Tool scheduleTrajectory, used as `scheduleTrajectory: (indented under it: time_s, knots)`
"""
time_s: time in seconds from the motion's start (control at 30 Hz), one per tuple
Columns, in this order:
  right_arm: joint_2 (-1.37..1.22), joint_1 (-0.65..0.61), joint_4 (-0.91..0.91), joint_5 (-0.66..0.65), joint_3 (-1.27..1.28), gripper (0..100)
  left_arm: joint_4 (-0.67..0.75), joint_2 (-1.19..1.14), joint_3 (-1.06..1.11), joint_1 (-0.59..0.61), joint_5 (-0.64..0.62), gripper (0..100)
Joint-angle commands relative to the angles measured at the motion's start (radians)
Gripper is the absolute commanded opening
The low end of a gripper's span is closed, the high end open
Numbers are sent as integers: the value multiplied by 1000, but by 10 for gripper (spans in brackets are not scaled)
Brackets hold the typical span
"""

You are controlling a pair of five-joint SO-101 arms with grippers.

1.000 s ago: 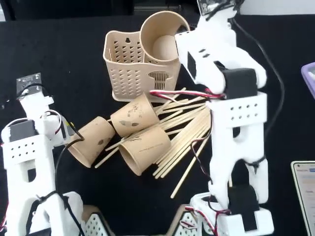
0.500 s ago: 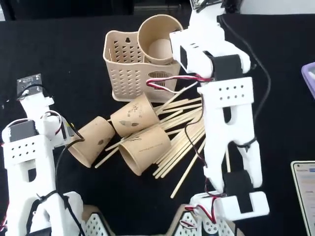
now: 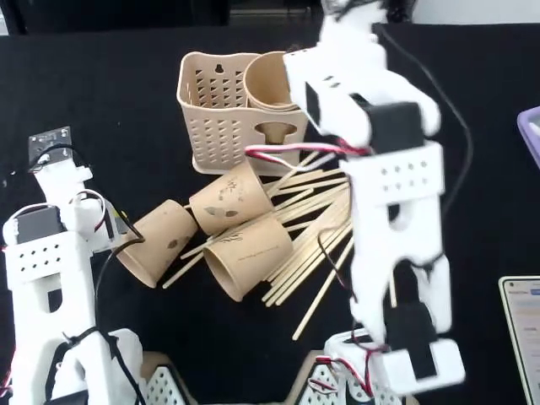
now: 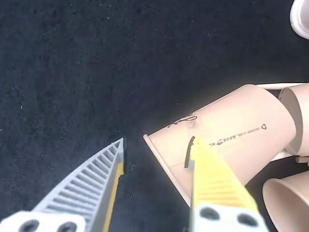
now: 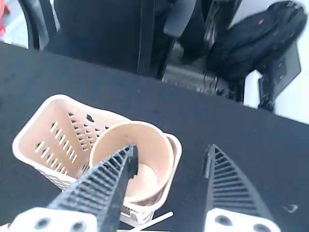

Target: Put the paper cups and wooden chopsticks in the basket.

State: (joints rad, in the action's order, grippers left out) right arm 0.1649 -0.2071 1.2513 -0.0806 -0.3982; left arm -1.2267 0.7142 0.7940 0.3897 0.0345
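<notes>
A beige slotted basket (image 3: 221, 114) stands at the back of the black table, with one paper cup (image 3: 268, 80) upright in its right corner. My right gripper (image 5: 171, 147) hangs open just above that cup (image 5: 147, 140) and the basket (image 5: 53, 130), holding nothing. Three more paper cups lie on their sides mid-table (image 3: 160, 240) (image 3: 229, 198) (image 3: 249, 256), on and beside a loose pile of wooden chopsticks (image 3: 316, 224). My left gripper (image 4: 156, 141) is open at the mouth of the leftmost cup (image 4: 231, 135), its yellow finger over the cup's wall and the grey finger outside the rim.
The right arm (image 3: 380, 126) towers over the chopstick pile and the basket's right side. A phone (image 3: 521, 337) lies at the right edge and a purple object (image 3: 531, 126) farther back. A backpack (image 5: 256, 38) sits beyond the table.
The cup that was tilted above the basket's right corner has sunk down into the basket. The right arm shifted slightly above it. The left arm has not moved.
</notes>
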Motion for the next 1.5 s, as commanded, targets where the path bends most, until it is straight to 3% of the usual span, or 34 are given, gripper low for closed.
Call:
scheduleTrajectory:
  time_s: [0.0,0.17,0.3,0.6,0.77,0.9,1.03,1.27,1.47]
  knots:
    - [114,-21,100,5,-48,232,0,23,-19,7,-3,220]
    - [219,-52,302,-26,-5,232,-6,23,-85,7,-6,220]
    - [343,-89,344,-110,171,208,-28,23,-124,8,-5,223]
    - [835,-86,25,-137,932,204,-396,9,-521,1,-5,225]
    - [1139,-86,-87,-137,1280,203,-528,9,-481,-2,-6,225]
    - [1328,-89,-123,-132,1435,201,-499,9,-320,-2,-57,225]
    - [1446,-91,-124,-129,1526,201,-350,11,-165,-4,-186,225]
    - [1503,-91,-124,-130,1604,201,-222,21,-4,-189,-275,225]
    - [1511,-91,-124,-129,1618,201,-46,17,88,-219,-328,225]
